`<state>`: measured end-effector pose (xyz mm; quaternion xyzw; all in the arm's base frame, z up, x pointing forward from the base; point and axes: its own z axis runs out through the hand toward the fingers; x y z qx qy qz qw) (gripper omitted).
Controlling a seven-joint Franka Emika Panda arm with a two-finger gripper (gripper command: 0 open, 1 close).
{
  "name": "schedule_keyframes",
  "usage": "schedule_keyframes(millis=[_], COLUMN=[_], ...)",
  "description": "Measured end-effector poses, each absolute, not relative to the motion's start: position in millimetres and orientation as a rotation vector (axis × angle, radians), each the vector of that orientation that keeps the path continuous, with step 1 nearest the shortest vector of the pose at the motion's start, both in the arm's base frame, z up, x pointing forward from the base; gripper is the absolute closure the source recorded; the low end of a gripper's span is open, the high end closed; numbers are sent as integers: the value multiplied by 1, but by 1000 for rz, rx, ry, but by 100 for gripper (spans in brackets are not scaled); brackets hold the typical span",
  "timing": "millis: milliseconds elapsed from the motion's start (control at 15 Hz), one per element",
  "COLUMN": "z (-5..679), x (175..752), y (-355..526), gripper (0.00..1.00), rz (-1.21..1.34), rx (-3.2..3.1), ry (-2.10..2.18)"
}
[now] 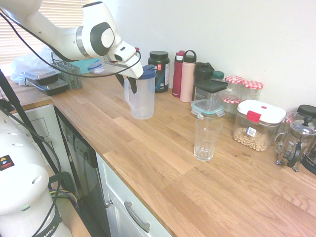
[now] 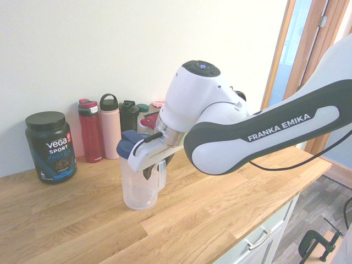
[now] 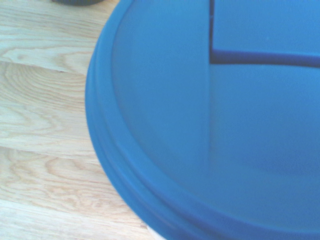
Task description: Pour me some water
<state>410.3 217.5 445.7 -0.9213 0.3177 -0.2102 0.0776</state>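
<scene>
Gripper (image 2: 155, 165) sits at the pitcher (image 1: 142, 98) handle; I can't tell if it's clamped. Blue lid (image 3: 210, 125) on; glass (image 1: 206, 139) well apart on counter (image 1: 148, 158).

Both exterior views are evenly and brightly lit by soft daylight. In the first, the window blind (image 1: 59, 19) at eleven o'clock is washed out, and only faint shadows are cast on the tabletop (image 1: 163, 148). In the second, the doorway (image 2: 308, 60) at two o'clock is overexposed. Straight lines stay largely straight towards the edges of both wide-angle pictures. The wrist view is softly blurred; the blue lid (image 3: 210, 125) is seen out of focus, with a pale sheen across it.
</scene>
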Motion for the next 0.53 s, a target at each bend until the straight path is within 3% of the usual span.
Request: schedule_keyframes(millis=[533], z=[444], x=[412], y=[218], gripper=[100], rz=[-640], rx=[-2750], ry=[962])
